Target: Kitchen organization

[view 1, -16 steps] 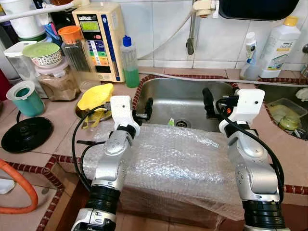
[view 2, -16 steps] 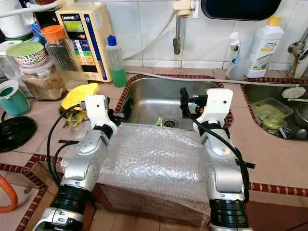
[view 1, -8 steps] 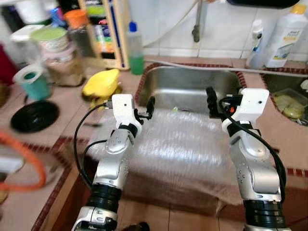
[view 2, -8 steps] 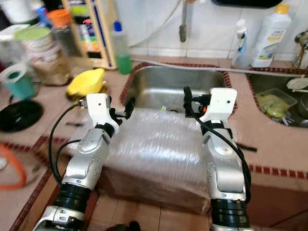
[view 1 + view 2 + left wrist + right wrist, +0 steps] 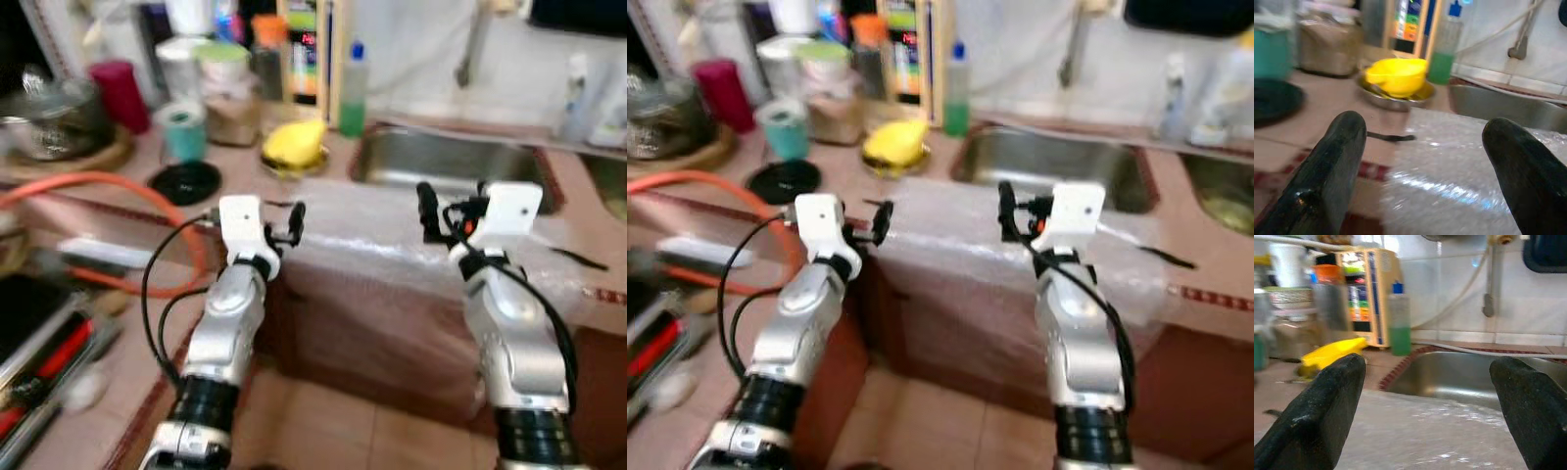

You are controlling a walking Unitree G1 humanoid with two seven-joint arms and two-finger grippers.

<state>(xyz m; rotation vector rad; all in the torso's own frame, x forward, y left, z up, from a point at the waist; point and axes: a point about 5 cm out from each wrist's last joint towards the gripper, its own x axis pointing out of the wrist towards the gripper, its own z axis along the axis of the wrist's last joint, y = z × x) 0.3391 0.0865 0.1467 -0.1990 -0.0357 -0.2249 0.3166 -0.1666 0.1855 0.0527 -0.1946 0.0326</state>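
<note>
A sheet of bubble wrap (image 5: pixel 382 245) drapes over the counter's front edge before the steel sink (image 5: pixel 441 166). My left gripper (image 5: pixel 289 223) is held open at the sheet's left end; in the left wrist view its fingers (image 5: pixel 1337 161) frame the wrap (image 5: pixel 1459 166) with nothing between them. My right gripper (image 5: pixel 431 211) is open above the sheet's middle, facing the sink (image 5: pixel 1449 377). A yellow bowl (image 5: pixel 294 145) sits in a metal dish left of the sink, beside a green soap bottle (image 5: pixel 351 93). The picture is blurred.
An orange hose (image 5: pixel 88 186) loops over the lower counter at left. A black lid (image 5: pixel 184 181), teal cup (image 5: pixel 183 132), red cup (image 5: pixel 120 88), pot (image 5: pixel 49 117) and jars crowd the back left. Tiled floor (image 5: pixel 343 421) lies below the counter front.
The whole view has pulled back and swung left, so the counter looks farther away and more of the left worktop shows. Both grippers stay open near the bubble wrap.
</note>
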